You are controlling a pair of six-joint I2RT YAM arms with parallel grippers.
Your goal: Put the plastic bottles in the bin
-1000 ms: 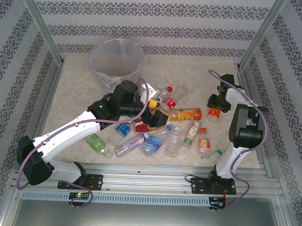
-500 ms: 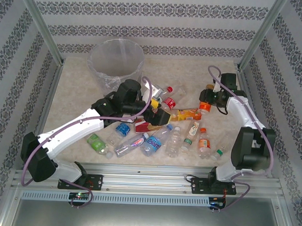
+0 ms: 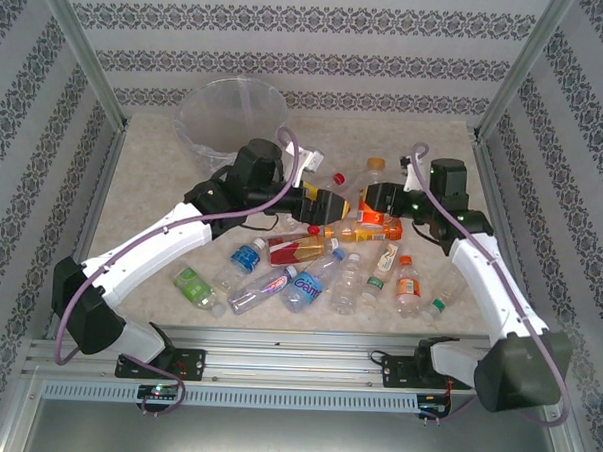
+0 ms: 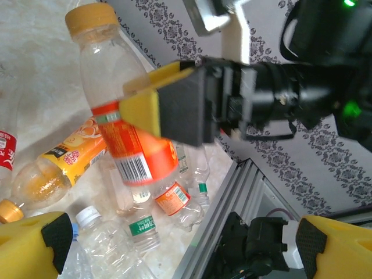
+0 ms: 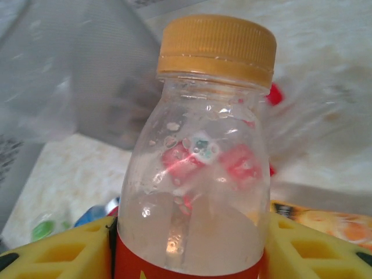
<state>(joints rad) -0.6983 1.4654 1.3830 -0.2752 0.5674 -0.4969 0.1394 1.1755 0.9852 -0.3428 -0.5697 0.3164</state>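
Held bottle point(image 5: 197, 174): clear plastic, orange-capped, red-orange-labelled; carried above the middle of the bench point(image 3: 153, 180), cap turned toward the far edge; whether upright or tilted cannot be told.

Right end effector point(image 3: 380, 201): jaws drawn in against both sides of the held bottle at its label; the bottle is gripped firmly.

Left end effector point(image 3: 323, 203): jaws spread as wide as they go, nothing held; placed just beside the held bottle, on its left-edge side, and faced toward it.

Bin point(image 3: 201, 132): grey, lined with a clear bag point(image 3: 232, 88); stood near the far left corner of the bench, beyond the left arm point(image 3: 161, 245).

Remaining bottles point(image 3: 319, 272): strewn flat across the middle of the bench toward the near edge.

Step in hand, as judged: transfer of the held bottle toward the bin, probably by handover, since the bin lies on the left arm's side.

Method advised: the open jaws are brought around the clear body beyond the right fingers, so that no pad is struck; they are closed fully before the right grip is let go; the bottle is carried above the pile; release is made only over the bin's mouth, well inside the rim, so that the bag is not dragged.
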